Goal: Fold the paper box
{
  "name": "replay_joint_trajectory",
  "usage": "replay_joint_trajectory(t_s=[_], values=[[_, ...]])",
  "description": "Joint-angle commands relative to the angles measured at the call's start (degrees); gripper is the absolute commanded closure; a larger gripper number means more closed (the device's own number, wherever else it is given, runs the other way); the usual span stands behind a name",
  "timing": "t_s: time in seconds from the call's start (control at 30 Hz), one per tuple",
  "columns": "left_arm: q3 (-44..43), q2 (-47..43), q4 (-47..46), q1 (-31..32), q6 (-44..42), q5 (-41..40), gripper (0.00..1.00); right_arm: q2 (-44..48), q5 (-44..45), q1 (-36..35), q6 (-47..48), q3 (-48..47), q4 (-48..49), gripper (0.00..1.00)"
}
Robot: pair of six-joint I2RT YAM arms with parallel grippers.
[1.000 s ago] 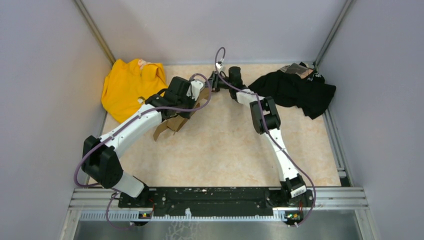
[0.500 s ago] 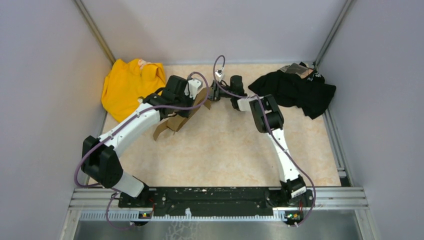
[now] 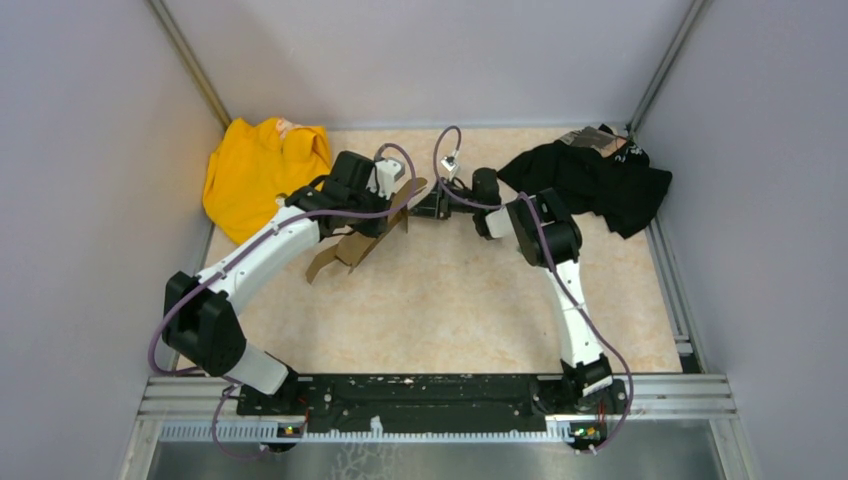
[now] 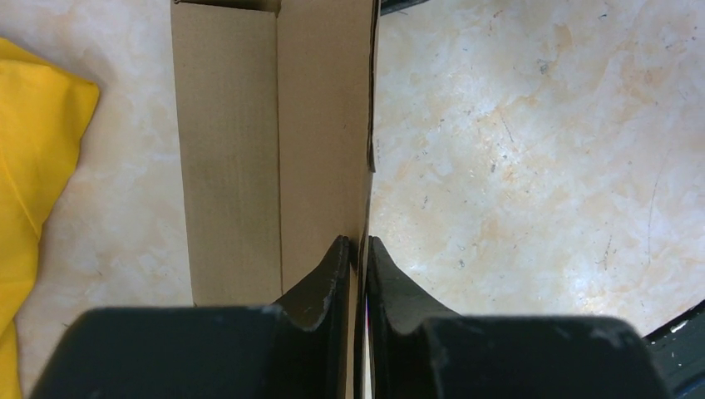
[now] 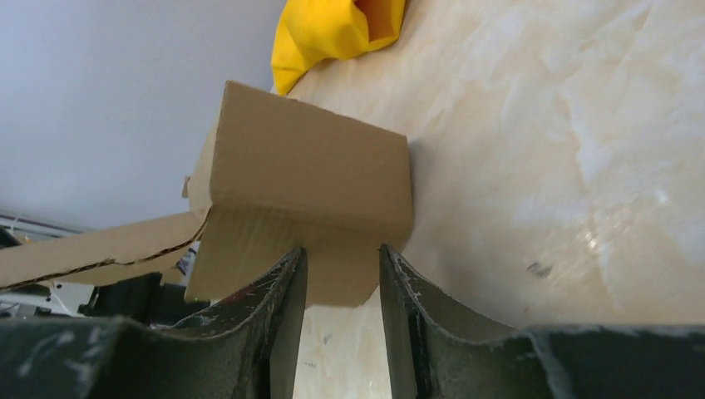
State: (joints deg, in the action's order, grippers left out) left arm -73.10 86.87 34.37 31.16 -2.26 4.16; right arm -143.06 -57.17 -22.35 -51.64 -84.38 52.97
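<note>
Box (image 3: 338, 254): brown cardboard, part-folded, back-left of table (image 3: 450, 300), just beside yellow cloth (image 3: 260, 170). L hand (image 4: 356, 243) clenched on thin edge of a box panel, fingers pinching it. R hand (image 5: 342, 249) released, fingers apart, nothing gripped; bent flap (image 5: 308, 174) right in front of them. Black cloth (image 3: 590, 180) back right, well apart.

The top camera looks down from high behind both arm bases (image 3: 420, 392) over the whole surface (image 3: 440, 300). The left wrist camera faces straight down, close over the left claw (image 4: 357, 243) and paper box (image 4: 233, 150). The right wrist camera looks low, nearly level, past the right claw (image 5: 342, 252) at that box; all three share the yellow garment (image 3: 260, 175)
</note>
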Motion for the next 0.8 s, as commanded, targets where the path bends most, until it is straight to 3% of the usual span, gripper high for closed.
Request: replay_joint_trajectory(t_s=[0.0,0.4,0.63,0.77], values=[[-0.8,-1.2,1.4,-0.4,1.5,3.8,0.84,6.7,-0.6,0.3,0.9,4.2,9.9,0.61],[0.3,-0.4,0.9,-1.2,1.5,6.2,0.84,1.9,-1.1,0.5,-1.9,4.3,23.7,0.52],[0.5,-0.3,0.0,-3.0,1.5,10.9,0.84,1.1,0.7,-0.3,1.9,3.4,22.8,0.47],[0.6,-0.3,0.0,-4.4,1.3,13.2,0.83,1.9,2.0,-1.0,6.4,2.1,16.3,0.44]])
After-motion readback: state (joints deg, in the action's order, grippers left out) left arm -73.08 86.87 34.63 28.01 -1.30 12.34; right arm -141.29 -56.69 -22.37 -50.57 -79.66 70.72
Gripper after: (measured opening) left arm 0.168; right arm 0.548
